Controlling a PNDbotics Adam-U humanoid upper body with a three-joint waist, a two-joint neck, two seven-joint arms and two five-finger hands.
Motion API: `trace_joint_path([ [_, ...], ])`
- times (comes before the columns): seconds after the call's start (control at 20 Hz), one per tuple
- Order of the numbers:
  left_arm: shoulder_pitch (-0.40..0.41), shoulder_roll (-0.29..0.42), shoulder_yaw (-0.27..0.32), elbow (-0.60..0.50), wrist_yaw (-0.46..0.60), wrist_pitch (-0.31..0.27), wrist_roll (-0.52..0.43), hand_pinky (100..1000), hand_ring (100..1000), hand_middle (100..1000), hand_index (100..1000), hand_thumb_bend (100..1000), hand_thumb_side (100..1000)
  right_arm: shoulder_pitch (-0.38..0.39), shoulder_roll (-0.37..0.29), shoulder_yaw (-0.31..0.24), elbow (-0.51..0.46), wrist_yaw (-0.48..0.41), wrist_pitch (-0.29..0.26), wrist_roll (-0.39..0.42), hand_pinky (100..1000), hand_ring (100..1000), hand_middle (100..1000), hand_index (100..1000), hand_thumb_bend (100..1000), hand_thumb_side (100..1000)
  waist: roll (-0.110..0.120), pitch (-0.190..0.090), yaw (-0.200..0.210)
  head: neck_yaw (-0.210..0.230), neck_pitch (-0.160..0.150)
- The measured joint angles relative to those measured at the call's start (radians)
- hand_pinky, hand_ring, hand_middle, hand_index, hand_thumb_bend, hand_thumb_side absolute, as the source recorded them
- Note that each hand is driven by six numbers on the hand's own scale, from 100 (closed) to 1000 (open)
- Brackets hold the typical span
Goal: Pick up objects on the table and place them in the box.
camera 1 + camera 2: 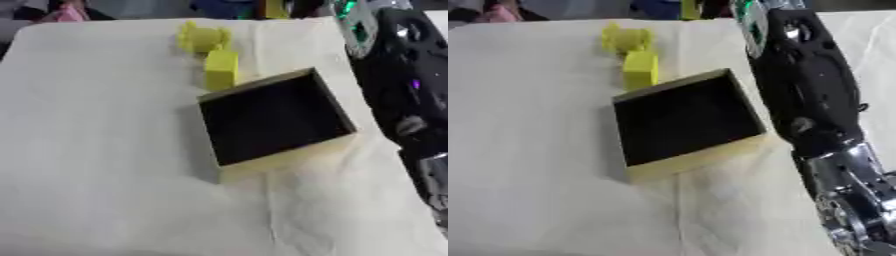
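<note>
Left half of the frame: bare white cloth over the surface (96, 150), nothing to pick there. No left robot hand in either view.

Upper centre: two yellow objects. The far one, a rounded lumpy piece (203, 37), sits near the top edge of the cloth. Just in front of it, touching or nearly so (I can't tell which), stands a yellow block (221, 69), upright and rectangular. The block's near end sits right beside the far corner of the box; I can't tell whether they meet.

Centre: the box (276, 117), open-topped, dark inside with pale yellow walls, turned askew to the cloth edges. I see nothing inside it, so my read is that the task is at its start, or between picks, with both yellow pieces yet to go in.

Right side: my right arm (807, 85) runs down the right edge of the frame, black shell above, silver joints lower right. The right robot hand itself is out of view, so I can't say whether it is open or closed.

Step in hand, as I judge it: staging for a reach. Next move calls for bringing the right robot hand to another yellow block, behind the far edge of the cloth, and opening it wide enough to take that block.
</note>
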Motion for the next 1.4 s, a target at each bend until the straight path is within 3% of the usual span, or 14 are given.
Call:
trace_joint_path([
  [0.35, 0.008, 0.013, 0.000, 0.000, -0.002, 0.003, -0.005, 714, 729, 752, 947, 137, 614, 0.104, -0.069, 0.073, -0.156, -0.135, -0.091, 0.060, 371, 410, 135, 297, 100, 100, -0.003, -0.014, -0.030, 0.030, 0.015],
  [0.75, 0.013, 0.018, 0.000, 0.000, -0.010, 0.003, -0.006, 714, 730, 752, 948, 138, 613, 0.213, -0.147, 0.110, -0.358, -0.230, -0.117, 0.125, 371, 410, 136, 298, 100, 100, 0.002, -0.022, -0.050, 0.046, 0.022],
  [1.05, 0.017, 0.021, 0.000, 0.000, -0.011, 0.006, -0.009, 713, 730, 752, 949, 138, 613, 0.255, -0.168, 0.133, -0.421, -0.265, -0.130, 0.151, 372, 409, 137, 300, 100, 100, 0.006, -0.028, -0.058, 0.051, 0.024],
  [1.4, 0.018, 0.021, 0.000, 0.000, -0.011, 0.007, -0.011, 712, 730, 752, 948, 136, 616, 0.296, -0.192, 0.164, -0.460, -0.367, -0.166, 0.181, 373, 407, 139, 303, 100, 100, 0.006, -0.029, -0.060, 0.051, 0.027],
])
